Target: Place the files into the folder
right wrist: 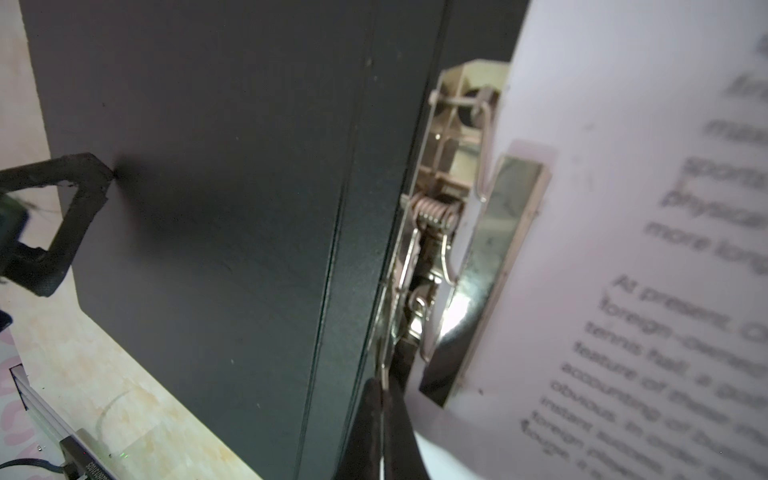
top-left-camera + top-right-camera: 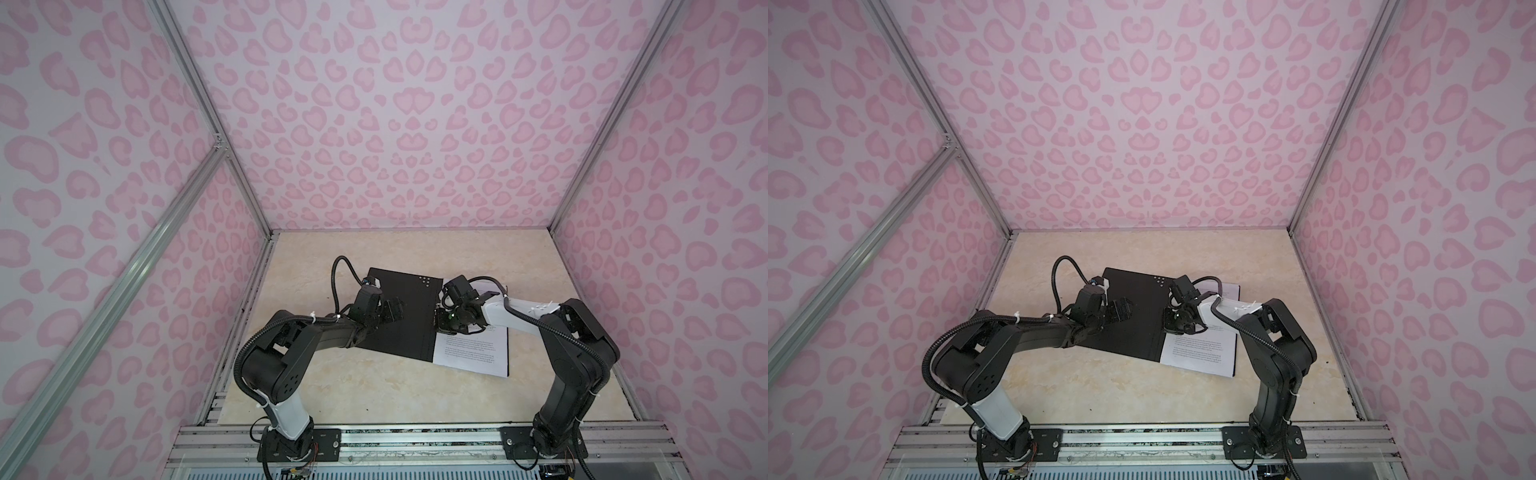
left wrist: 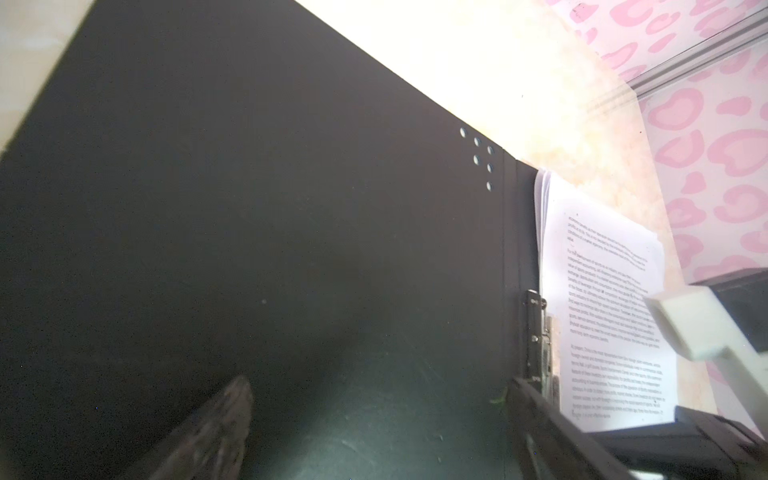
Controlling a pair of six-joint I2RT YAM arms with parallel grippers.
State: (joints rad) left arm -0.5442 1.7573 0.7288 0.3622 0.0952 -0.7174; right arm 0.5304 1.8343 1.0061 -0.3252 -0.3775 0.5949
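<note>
The folder (image 2: pixel 409 320) (image 2: pixel 1138 324) lies open on the table, black inside facing up. The files (image 2: pixel 473 351) (image 2: pixel 1202 351), white sheets of printed text, lie stacked on its right half beside the spine. A metal clip (image 1: pixel 436 216) (image 3: pixel 536 332) runs along the spine, its bar resting over the edge of the files (image 1: pixel 623 249). My right gripper (image 1: pixel 384 384) (image 2: pixel 442 324) is shut on the clip's thin metal lever. My left gripper (image 3: pixel 378 411) (image 2: pixel 382 305) is open over the left cover (image 3: pixel 291 208), with one fingertip (image 1: pixel 99 174) touching it.
The beige marble tabletop (image 2: pixel 353 390) is walled by pink patterned panels on three sides. An aluminium rail (image 2: pixel 415 436) carrying both arm bases runs along the front edge. A cable loop (image 2: pixel 338 270) rises behind the left wrist.
</note>
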